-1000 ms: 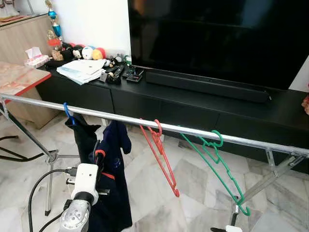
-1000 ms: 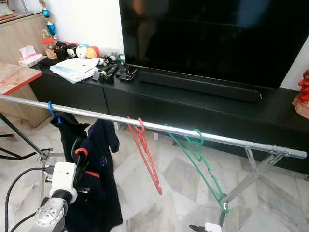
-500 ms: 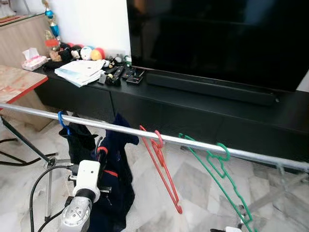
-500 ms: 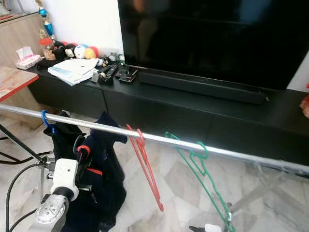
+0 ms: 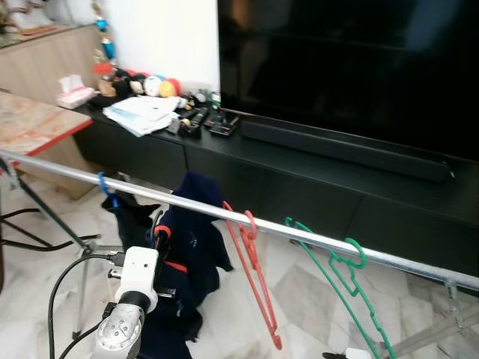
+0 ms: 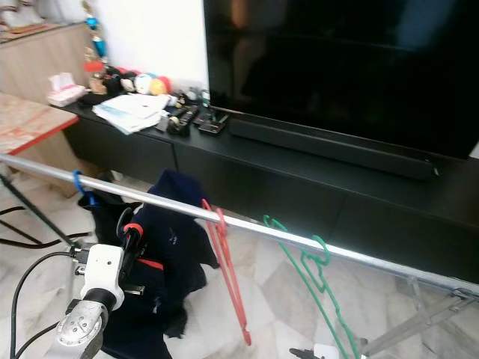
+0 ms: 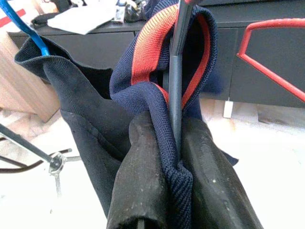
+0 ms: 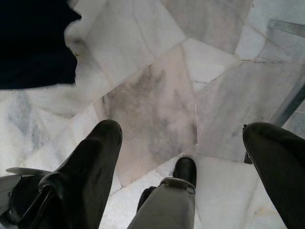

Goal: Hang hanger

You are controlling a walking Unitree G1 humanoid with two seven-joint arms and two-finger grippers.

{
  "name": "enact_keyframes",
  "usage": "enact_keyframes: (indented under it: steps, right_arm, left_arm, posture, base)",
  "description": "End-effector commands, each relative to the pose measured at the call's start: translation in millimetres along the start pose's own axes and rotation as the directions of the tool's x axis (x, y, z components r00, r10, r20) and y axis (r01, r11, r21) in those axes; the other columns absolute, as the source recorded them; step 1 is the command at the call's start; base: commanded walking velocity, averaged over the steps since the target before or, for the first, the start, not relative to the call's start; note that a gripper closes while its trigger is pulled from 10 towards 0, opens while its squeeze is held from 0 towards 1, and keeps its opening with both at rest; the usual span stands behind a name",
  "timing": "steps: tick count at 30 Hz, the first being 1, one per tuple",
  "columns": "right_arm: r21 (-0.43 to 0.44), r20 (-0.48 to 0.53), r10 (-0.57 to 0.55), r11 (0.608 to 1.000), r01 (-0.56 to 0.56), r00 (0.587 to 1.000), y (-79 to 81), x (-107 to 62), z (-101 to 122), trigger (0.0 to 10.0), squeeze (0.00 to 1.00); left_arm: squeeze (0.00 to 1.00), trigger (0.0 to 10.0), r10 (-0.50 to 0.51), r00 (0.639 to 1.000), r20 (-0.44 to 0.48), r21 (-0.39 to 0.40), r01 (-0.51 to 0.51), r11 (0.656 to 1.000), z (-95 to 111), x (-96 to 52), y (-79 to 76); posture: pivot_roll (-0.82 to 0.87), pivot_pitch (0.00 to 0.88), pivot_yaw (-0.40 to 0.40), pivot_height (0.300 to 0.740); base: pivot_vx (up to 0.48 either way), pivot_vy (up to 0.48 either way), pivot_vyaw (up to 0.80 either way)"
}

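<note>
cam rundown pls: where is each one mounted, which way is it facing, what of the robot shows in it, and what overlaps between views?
Left eye, right eye: head stereo pair, forward and down at the metal rail with red hanger and green hanger, TV console behind; left arm at lower left.
Left wrist: along the left gripper, shut on the navy garment and a dark hanger's rod.
Right wrist: down at the marble floor past the open right gripper.
Shared: garment, red hanger and blue hanger appear in head and left wrist views.

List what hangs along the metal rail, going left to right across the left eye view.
blue hanger → navy garment, held at the collar by the left gripper → red hanger → green hanger
</note>
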State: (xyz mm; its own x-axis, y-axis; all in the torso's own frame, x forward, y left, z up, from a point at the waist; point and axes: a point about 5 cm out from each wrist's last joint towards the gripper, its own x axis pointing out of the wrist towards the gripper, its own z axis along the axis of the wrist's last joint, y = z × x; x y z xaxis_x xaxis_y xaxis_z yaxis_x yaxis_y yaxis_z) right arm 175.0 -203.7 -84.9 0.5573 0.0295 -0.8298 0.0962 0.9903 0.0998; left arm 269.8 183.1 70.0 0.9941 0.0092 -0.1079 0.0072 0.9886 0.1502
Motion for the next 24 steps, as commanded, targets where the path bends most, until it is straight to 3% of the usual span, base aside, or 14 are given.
enact_keyframes:
  steps: [1, 6, 15, 21, 24]
  right_arm:
    - [-0.001, -0.008, -0.006, 1.0, 0.006, 1.0, -2.3, -0.5, -1, 10.0, 0.0]
    - [-0.001, -0.007, -0.006, 1.0, 0.006, 1.0, -2.0, -0.3, 0, 10.0, 0.0]
    - [-0.003, -0.008, -0.005, 1.0, 0.005, 1.0, -2.1, -0.1, 1, 10.0, 0.0]
    - [-0.004, -0.01, -0.004, 1.0, 0.004, 1.0, -2.3, -0.1, 1, 10.0, 0.0]
    - [-0.004, -0.013, -0.003, 1.0, 0.003, 1.0, -2.4, -0.1, 1, 10.0, 0.0]
  left_arm:
    - [0.0, 10.0, 0.0, 1.0, 0.018, 0.025, 0.0, 1.0, 11, 11.4, 4.4]
    - [0.0, 10.0, 0.007, 1.0, -0.01, 0.028, -0.007, 1.0, 13, 21.3, 7.9]
    - [0.0, 10.0, -0.032, 0.997, -0.074, 0.097, 0.039, 0.994, 25, 55.3, 10.1]
    - [0.0, 10.0, -0.023, 0.998, -0.066, 0.089, 0.029, 0.996, 33, 65.5, 11.9]
    - [0.0, 10.0, -0.012, 0.994, -0.109, 0.08, 0.021, 0.997, 31, 69.2, 12.9]
  posture:
    - [-0.02, 0.022, 0.034, 0.74]
    - [-0.01, 0.026, 0.026, 0.74]
    - [-0.02, 0.036, 0.02, 0.74]
    - [-0.02, 0.035, 0.016, 0.74]
    - [-0.02, 0.036, 0.015, 0.74]
  base:
    - [0.0, 0.0, 0.0]
    - [0.0, 0.0, 0.0]
    - [0.0, 0.0, 0.0]
    - [0.0, 0.0, 0.0]
    - [0.0, 0.0, 0.0]
